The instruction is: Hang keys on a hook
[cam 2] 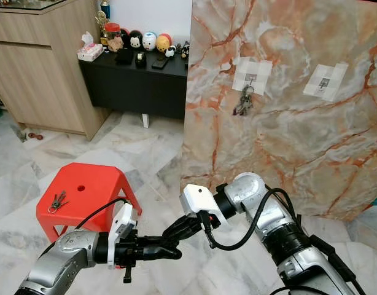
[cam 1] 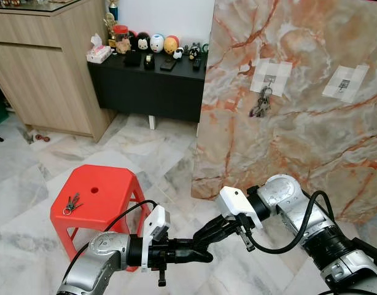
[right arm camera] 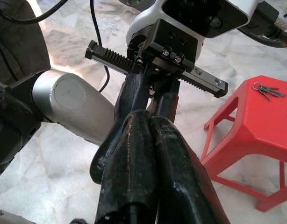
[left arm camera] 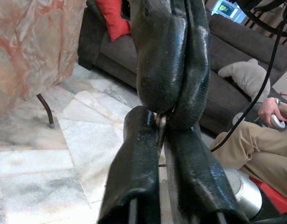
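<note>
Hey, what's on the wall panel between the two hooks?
Nothing: the marble panel is bare between the taped hook with hanging keys and the empty taped hook, seen in both eye views.

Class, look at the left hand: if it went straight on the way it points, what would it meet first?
The left hand would most likely meet the right hand first; their fingertips already seem to touch.

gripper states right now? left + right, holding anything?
Left gripper: shut, fingers together, holding nothing visible.
Right gripper: shut, fingers together, holding nothing visible; tips meet the left's.
</note>
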{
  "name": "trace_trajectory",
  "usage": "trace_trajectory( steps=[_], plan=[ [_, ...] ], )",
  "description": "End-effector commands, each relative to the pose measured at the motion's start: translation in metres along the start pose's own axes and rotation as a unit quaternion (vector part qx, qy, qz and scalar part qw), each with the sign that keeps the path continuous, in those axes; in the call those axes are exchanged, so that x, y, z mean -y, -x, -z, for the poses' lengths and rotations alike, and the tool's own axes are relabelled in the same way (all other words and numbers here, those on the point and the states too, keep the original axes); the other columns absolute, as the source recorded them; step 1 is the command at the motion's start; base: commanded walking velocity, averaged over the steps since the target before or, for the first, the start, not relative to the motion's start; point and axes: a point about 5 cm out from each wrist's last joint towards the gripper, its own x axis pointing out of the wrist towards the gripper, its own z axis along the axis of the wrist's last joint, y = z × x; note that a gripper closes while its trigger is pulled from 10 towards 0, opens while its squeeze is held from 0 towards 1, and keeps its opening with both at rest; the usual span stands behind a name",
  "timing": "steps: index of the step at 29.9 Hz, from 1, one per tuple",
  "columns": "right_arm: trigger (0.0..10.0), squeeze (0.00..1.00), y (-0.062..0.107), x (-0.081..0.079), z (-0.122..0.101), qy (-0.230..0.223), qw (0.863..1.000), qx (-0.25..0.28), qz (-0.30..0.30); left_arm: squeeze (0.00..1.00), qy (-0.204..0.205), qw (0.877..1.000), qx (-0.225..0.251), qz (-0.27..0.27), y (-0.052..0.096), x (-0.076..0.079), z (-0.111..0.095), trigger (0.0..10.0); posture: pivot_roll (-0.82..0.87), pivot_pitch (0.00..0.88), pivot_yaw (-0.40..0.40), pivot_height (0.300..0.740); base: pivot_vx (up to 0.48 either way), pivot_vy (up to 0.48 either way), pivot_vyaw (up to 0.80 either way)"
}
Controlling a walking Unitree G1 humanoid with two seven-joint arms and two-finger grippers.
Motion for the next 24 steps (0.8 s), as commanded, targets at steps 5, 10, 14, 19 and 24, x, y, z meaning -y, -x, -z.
trace_trajectory(
  steps=[5, 10, 14, 19, 24],
  plan=[
    [0.0, 0.0, 0.0036, 0.0037, -0.01, 0.02, 1.0, 0.008, 0.006, 0.0, -0.011, 1.0, -0.002, 0.002, -0.0033, -0.0016, -0.0025, 0.0, 0.02, 0.007, -0.099, 0.74, 0.0, 0.0, 0.0],
    [0.0, 0.0, 0.004, 0.0036, -0.0097, 0.019, 1.0, 0.007, 0.007, 0.0, -0.011, 1.0, -0.001, 0.001, -0.0035, -0.0018, -0.0026, 0.0, 0.02, 0.008, -0.099, 0.74, 0.0, 0.0, 0.0],
    [0.0, 0.0, 0.0039, 0.0028, -0.009, 0.018, 1.0, 0.007, 0.006, 0.0, -0.011, 1.0, 0.0, 0.002, -0.0035, -0.0018, -0.0025, 0.0, 0.02, 0.008, -0.099, 0.74, 0.0, 0.0, 0.0],
    [0.0, 0.0, 0.0038, 0.0028, -0.0087, 0.019, 1.0, 0.007, 0.007, 0.0, -0.012, 1.0, -0.001, 0.0, -0.003, -0.0027, -0.0026, 0.0, 0.02, 0.008, -0.098, 0.74, 0.0, 0.0, 0.0],
    [0.0, 0.0, 0.0037, 0.0034, -0.0081, 0.018, 1.0, 0.007, 0.01, 0.0, -0.013, 1.0, 0.001, -0.001, -0.0026, -0.0029, -0.0034, 0.0, 0.02, 0.01, -0.098, 0.74, 0.0, 0.0, 0.0]
  ],
)
